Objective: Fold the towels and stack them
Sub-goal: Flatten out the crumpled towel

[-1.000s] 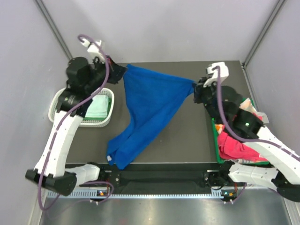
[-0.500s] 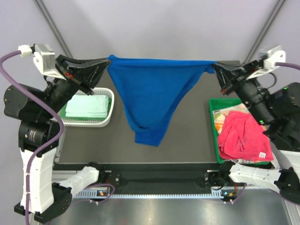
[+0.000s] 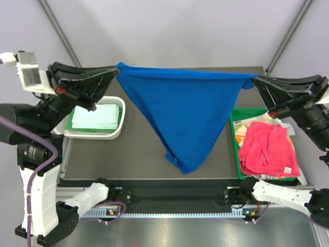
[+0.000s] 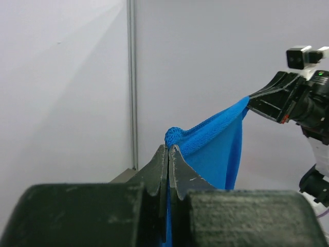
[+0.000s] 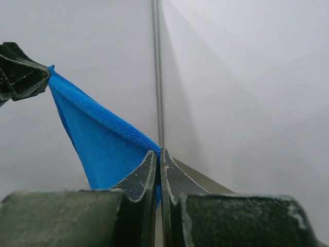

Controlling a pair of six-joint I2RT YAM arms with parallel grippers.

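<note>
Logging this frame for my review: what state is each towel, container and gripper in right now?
blue towel: unfolded, stretched in the air between both grippers
left gripper: shut on one corner of it
right gripper: shut on the other corner
mint towel: folded, on a folded green one in the white basket
pink towel: crumpled, on light patterned ones in the green bin

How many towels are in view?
At least 5: royal blue towel held by left gripper and right gripper; folded pale mint towel on a folded green one in white mesh basket; crumpled pink towel on light patterned ones in green bin. Others possibly hidden.
</note>
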